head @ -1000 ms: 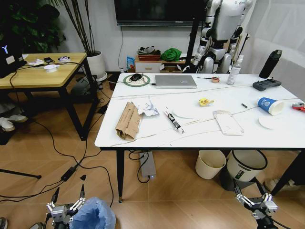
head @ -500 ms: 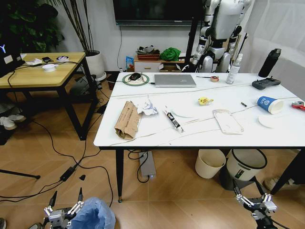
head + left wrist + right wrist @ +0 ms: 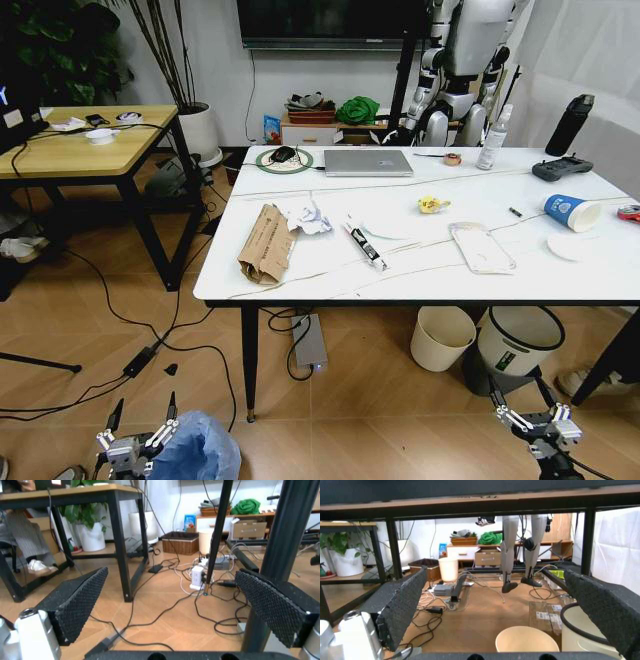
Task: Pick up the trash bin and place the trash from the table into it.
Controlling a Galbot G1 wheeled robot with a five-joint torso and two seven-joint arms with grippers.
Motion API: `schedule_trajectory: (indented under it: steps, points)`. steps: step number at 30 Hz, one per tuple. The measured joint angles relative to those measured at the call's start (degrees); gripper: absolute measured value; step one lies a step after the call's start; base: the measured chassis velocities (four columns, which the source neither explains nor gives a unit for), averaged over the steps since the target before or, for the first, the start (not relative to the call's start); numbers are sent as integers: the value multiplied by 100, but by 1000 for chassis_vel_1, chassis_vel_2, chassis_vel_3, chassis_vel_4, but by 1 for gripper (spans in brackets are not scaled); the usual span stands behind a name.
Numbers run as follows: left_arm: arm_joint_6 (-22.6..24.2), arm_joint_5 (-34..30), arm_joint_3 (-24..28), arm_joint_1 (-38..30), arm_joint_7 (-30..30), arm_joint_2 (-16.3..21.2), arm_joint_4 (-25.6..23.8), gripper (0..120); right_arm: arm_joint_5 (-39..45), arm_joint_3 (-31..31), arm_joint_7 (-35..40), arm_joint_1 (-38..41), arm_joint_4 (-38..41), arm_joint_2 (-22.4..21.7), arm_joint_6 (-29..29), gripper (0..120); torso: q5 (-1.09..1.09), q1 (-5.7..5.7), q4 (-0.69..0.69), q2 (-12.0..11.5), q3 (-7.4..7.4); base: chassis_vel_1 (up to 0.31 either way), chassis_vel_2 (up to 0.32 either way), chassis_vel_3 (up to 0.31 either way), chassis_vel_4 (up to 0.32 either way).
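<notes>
The trash bin [image 3: 200, 452], lined with a puffy light-blue bag, stands on the floor at the lower left of the head view. My left gripper [image 3: 143, 412] hovers open just to its left, apart from it; the left wrist view shows its pads [image 3: 80, 600] wide apart with nothing between. My right gripper [image 3: 520, 395] hangs open low at the right, its pads [image 3: 402, 607] spread. On the table [image 3: 330, 285] lie brown cardboard [image 3: 268, 243], crumpled white paper [image 3: 305, 215], a yellow wrapper [image 3: 432, 204], a clear tray [image 3: 480, 248], a blue cup [image 3: 570, 212], a white disc [image 3: 568, 247] and a small red object [image 3: 630, 212].
Under the table stand a cream bin [image 3: 443, 338] and a white bin with a black rim [image 3: 515, 340], plus a power strip [image 3: 310, 345]. Cables trail over the floor by the wooden desk [image 3: 90, 140]. A laptop [image 3: 368, 162] and a controller [image 3: 560, 168] sit at the table's far side.
The whole head view has shifted slightly, so the camera moved. Both grippers stay open and the bin keeps its place beside the left one.
</notes>
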Motion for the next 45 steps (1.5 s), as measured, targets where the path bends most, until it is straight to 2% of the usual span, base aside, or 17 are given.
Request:
schedule_trajectory:
  steps: [10,19,45]
  points:
    - [183,32,37,-7,3,6,9,100,4,8,8,83,-2,49,-47,100,0,-115,0,-268,-154,0,0,0,0]
    - [416,44,-68,36,0,60,271,100,-66,-52,12,204,-134,201,-16,100,0,-219,0,-519,-300,0,0,0,0]
    - [361,-126,-172,196,6,104,680,100,-148,-142,11,281,-317,293,67,100,0,-481,0,-1156,-675,0,0,0,0]
